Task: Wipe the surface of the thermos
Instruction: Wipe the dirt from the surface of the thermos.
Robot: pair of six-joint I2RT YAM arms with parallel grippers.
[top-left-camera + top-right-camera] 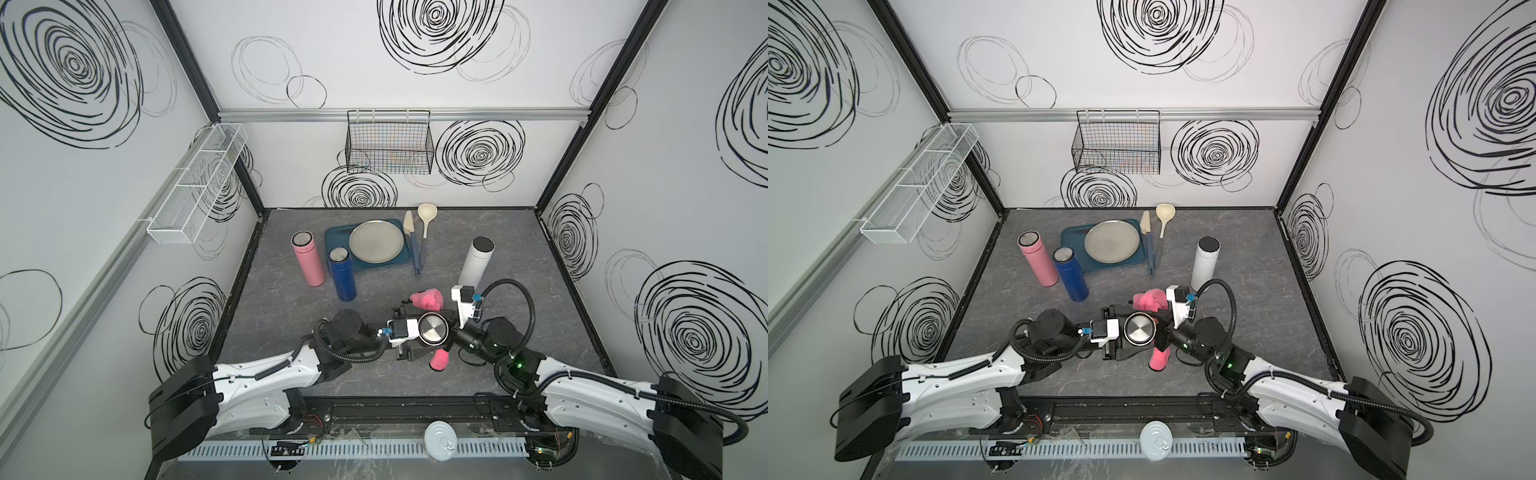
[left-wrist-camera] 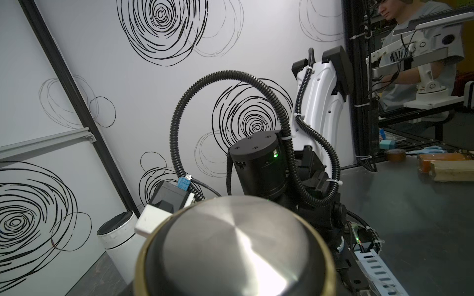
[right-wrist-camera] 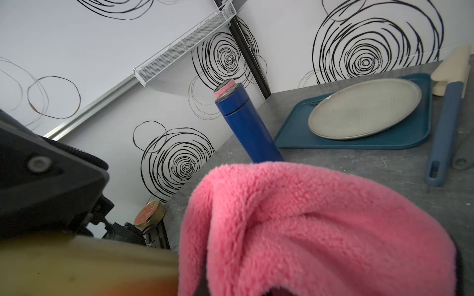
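Both grippers meet over the grey table, near its 6 o'clock edge. Toward 12 o'clock lies the blue tray. The thermos is upright, steel lid up. The left gripper reaches in from 9 o'clock and is clamped on it. The right gripper, at the thermos's 3 o'clock, is closed on the pink cloth, which shows at the thermos's 12 and 5 o'clock.
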